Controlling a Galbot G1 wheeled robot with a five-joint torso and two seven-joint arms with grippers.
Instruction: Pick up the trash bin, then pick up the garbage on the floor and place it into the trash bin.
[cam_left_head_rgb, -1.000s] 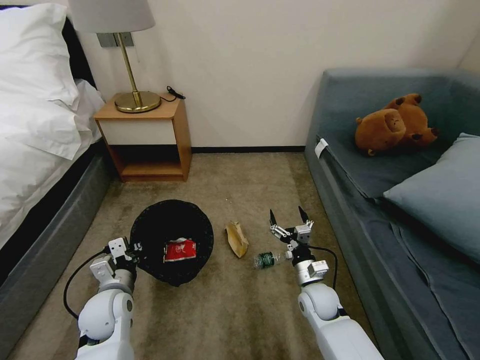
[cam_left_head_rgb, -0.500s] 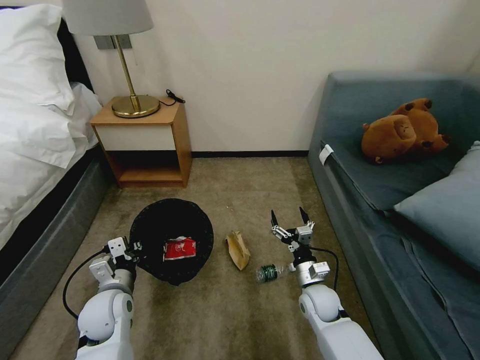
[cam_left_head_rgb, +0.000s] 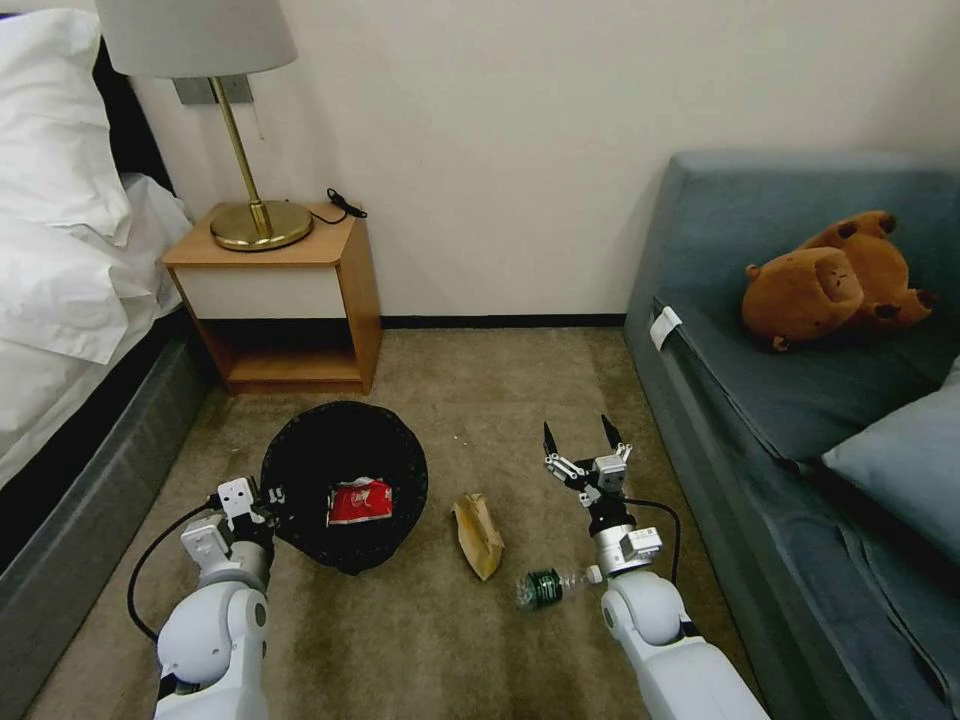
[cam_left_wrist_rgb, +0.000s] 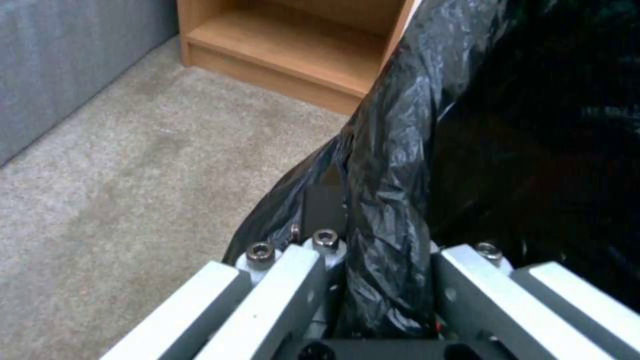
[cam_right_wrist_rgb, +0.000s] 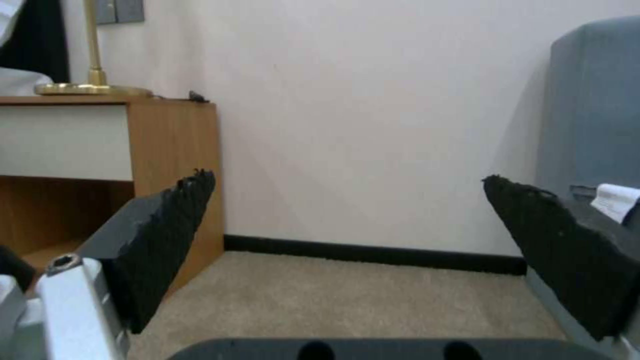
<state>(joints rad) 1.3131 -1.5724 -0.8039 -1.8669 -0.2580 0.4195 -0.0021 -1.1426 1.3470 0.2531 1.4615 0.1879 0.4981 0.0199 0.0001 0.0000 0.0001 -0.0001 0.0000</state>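
One bed (cam_left_head_rgb: 60, 250) along the left, white bedding piled on top; one blue-grey sofa (cam_left_head_rgb: 800, 400) along the right, with one brown plush toy (cam_left_head_rgb: 835, 280) and one cushion (cam_left_head_rgb: 900, 455) on the seat. Between them, against the back wall, one wooden nightstand (cam_left_head_rgb: 285, 295) with one brass lamp (cam_left_head_rgb: 245, 215) and a short black cable (cam_left_head_rgb: 345, 205) on top. Open carpet (cam_left_head_rgb: 450, 620) in the middle, nothing standing between the grippers and the litter.

One trash bin (cam_left_head_rgb: 345, 480), black bag over the rim, held just off the left forearm with its mouth facing up toward the head camera. Left gripper (cam_left_head_rgb: 268, 497) clenched on the near-left rim of the trash bin; in the left wrist view the fingers (cam_left_wrist_rgb: 273, 295) pinch a fold of the black bag (cam_left_wrist_rgb: 393, 200), nightstand shelf beyond.

Three litter pieces counted. One red-and-white wrapper (cam_left_head_rgb: 360, 500) lying inside the trash bin. One tan packet (cam_left_head_rgb: 478, 535) flat on the carpet just right of the trash bin. One small clear bottle (cam_left_head_rgb: 550, 585) with a green label on its side, near the packet and close beside the right forearm.

Right gripper (cam_left_head_rgb: 583, 438) raised above the carpet beyond the bottle, spread wide and holding nothing, tips pointing toward the back wall; black pads (cam_right_wrist_rgb: 170, 235) well apart in the right wrist view.
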